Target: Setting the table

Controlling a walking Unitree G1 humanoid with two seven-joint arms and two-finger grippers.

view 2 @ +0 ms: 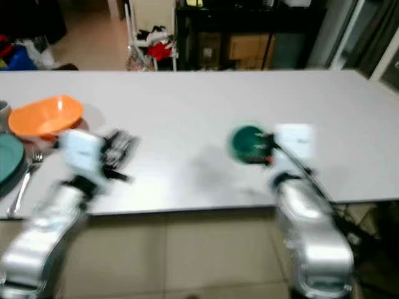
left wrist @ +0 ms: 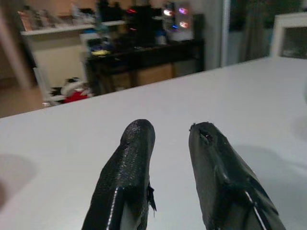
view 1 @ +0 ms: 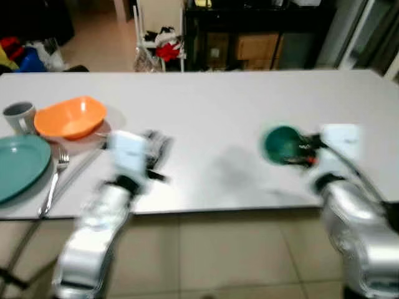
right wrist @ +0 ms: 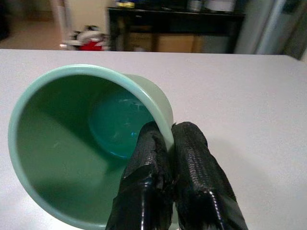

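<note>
Right gripper (right wrist: pixel 170 143): I see its two black fingers pinched together on the rim of the green cup (right wrist: pixel 91 139), one finger inside the wall, one outside.
Green cup: tilted so its mouth faces my wrist camera; from the head view it sits at the end of my right arm, over the right half of the white table (view 1: pixel 218 112). It is held clear of the tabletop.
Left gripper (left wrist: pixel 170 143): fingers apart with a clear gap between them and nothing in it, pointing out over bare tabletop, left of centre.
Fork (view 1: pixel 55 177): lies near the table's front edge at my left, tines pointing away from me, just beside the teal plate (view 1: pixel 22 163).
Teal plate: at the far left front of the table, partly cut off by the frame.
Orange bowl (view 1: pixel 70 116): behind the plate and fork, upright.
Grey mug (view 1: pixel 19 116): just left of the orange bowl, close beside it.
Beyond the table: a dark shelf unit (view 1: pixel 255 34) against the wall and a white rack (view 1: pixel 159 43) with red and white items on the floor.
</note>
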